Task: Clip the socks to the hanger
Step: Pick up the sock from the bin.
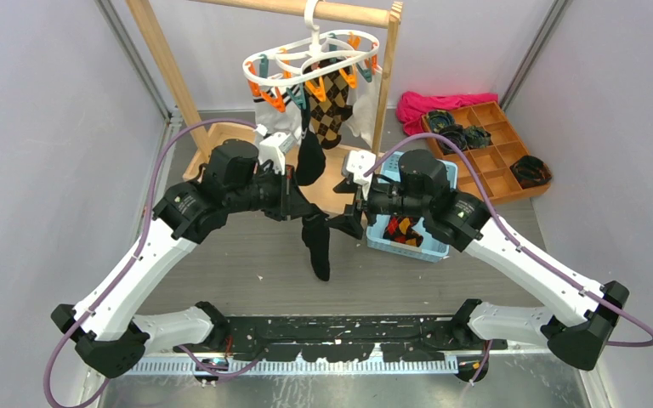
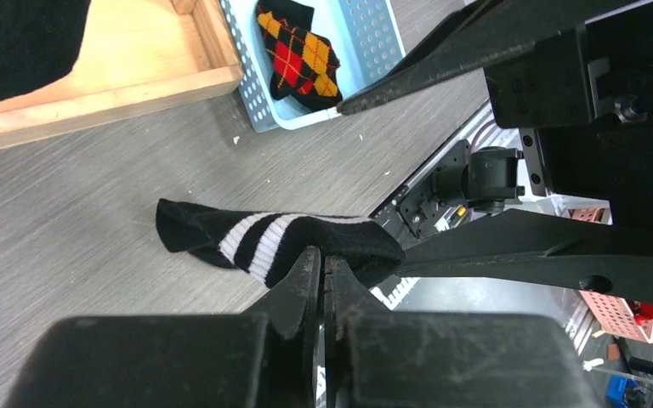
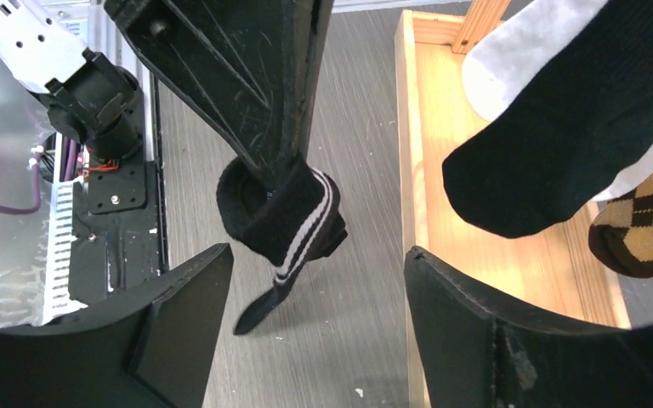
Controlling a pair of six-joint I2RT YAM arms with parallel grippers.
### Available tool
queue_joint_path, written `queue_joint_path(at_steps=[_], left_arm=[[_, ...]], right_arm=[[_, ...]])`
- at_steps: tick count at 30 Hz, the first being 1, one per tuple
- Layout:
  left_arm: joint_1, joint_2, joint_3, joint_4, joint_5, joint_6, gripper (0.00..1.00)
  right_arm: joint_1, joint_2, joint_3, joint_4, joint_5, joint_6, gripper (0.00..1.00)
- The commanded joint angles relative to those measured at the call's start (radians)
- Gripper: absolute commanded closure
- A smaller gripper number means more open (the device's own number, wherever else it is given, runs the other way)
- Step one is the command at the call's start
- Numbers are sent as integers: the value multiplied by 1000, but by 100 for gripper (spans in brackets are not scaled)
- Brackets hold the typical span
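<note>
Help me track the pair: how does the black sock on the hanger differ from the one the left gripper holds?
The hung sock dangles from the hanger; the held sock is pinched at its cuff by the left gripper. The held sock shows white stripes; the hung sock shows none here. Both are black.

Robot lab cell, plain pale walls (image 1: 42, 127), grey tabletop (image 1: 247, 263), left arm (image 1: 149, 255) and right arm (image 1: 519, 251) bolted at its edge

You are looking at white-shelled arms (image 1: 136, 272) with black joints, each trailing a purple cable (image 1: 170, 143). The left gripper (image 2: 321, 262) and right gripper (image 3: 316, 252) are showing black fingers (image 3: 468, 331).
</note>
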Motion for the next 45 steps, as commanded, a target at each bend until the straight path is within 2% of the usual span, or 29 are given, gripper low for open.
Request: queue_joint_path(at_steps=[1, 10, 13, 17, 20, 22, 26, 27, 29, 32, 37, 38, 41, 45], left_arm=[[4, -6, 28, 21, 43, -34, 100], [4, -4, 22, 25, 68, -35, 100], [3, -5, 20, 27, 67, -35, 100], [4, -5, 17, 27, 60, -30, 100], [3, -7, 12, 28, 45, -21, 100], [4, -11, 6, 34, 33, -11, 100], [5, -52, -33, 72, 2, 33, 100], [7, -69, -60, 94, -5, 57, 98], [6, -120, -116, 160, -21, 92, 87], [6, -235, -230, 280, -38, 162, 65], [6, -496, -515, 604, 6, 391, 31], [7, -550, -581, 681, 38, 446, 27], [7, -648, -720, 829, 72, 542, 26], [7, -632, -727, 787, 120, 608, 29]], right_arm=[[28, 3, -9, 106, 6, -25, 24], [48, 15, -9, 112, 16, -64, 45], [49, 15, -6, 101, 5, -81, 58], [51, 9, -2, 89, -26, -109, 82], [51, -3, -1, 84, -56, -121, 95], [50, -14, 0, 83, -80, -123, 99], [50, -26, 8, 51, -106, -116, 99], [50, -28, 9, 46, -106, -105, 99], [50, -33, 10, 45, -109, -75, 99], [47, -36, 18, 48, -122, -38, 99], [15, -40, 30, 50, -133, 0, 99], [7, -40, 31, 54, -141, 7, 99], [-13, -37, 33, 64, -189, 25, 99], [-27, -31, 40, 69, -239, 24, 99]])
